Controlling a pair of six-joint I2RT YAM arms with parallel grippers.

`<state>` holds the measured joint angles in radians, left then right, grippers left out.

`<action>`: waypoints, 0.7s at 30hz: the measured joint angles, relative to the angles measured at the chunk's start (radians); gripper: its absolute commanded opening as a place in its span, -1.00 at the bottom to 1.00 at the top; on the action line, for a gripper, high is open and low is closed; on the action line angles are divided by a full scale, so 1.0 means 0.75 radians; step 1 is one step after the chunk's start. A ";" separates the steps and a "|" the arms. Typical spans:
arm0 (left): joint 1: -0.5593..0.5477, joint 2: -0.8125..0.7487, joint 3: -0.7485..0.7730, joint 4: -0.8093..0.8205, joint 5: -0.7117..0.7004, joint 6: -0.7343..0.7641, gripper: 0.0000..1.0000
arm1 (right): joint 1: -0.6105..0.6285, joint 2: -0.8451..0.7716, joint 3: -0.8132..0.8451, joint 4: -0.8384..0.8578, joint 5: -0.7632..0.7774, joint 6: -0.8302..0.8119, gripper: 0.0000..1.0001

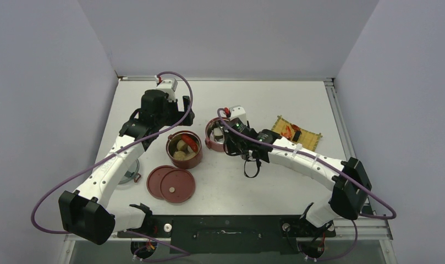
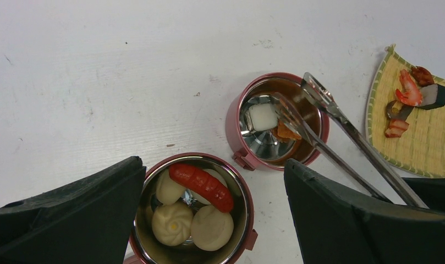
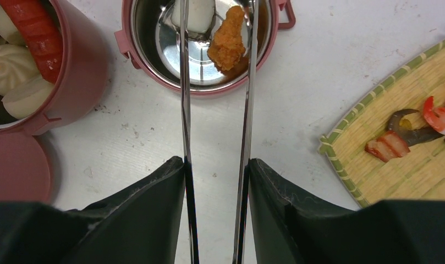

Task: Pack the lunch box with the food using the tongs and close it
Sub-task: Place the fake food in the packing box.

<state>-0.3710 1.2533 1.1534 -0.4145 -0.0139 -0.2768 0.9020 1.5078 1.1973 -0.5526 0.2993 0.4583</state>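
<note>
The lunch box stands as two open dark-red bowls. One bowl (image 2: pixel 247 209) holds pale buns (image 2: pixel 170 223) and a red sausage (image 2: pixel 201 186); my left gripper (image 2: pixel 212 165) hangs open above it, holding nothing. My right gripper (image 3: pixel 216 160) is shut on the silver tongs (image 3: pixel 246 110), whose two arms stand apart and reach into the second bowl (image 3: pixel 148 60). An orange fried piece (image 3: pixel 228 38) and a white piece (image 3: pixel 201 11) lie in that bowl between the tong tips. Two flat dark-red lids (image 1: pixel 171 184) lie on the table in front of the bowls.
A yellow woven mat (image 1: pixel 297 132) to the right of the bowls carries a shrimp (image 2: pixel 408 91), a red-striped slice (image 3: pixel 388 147) and dark bits. A round clear disc (image 1: pixel 129 170) lies partly under the left arm. White walls close in the table on three sides.
</note>
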 measured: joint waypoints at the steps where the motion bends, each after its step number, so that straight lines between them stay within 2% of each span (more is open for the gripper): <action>1: 0.000 -0.001 -0.002 0.002 0.000 0.000 0.95 | 0.000 -0.015 0.007 -0.017 0.010 0.000 -0.12; 9: 0.000 -0.001 -0.007 0.003 0.000 0.000 0.95 | -0.063 -0.222 0.047 -0.190 0.122 0.006 -0.09; 21: 0.000 -0.001 -0.007 0.009 -0.001 0.000 0.95 | -0.642 -0.438 -0.069 -0.383 0.107 -0.012 -0.03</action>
<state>-0.3710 1.2530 1.1484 -0.4076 -0.0143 -0.2768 0.4202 1.1793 1.1458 -0.8398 0.3798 0.4496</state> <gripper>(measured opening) 0.973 0.487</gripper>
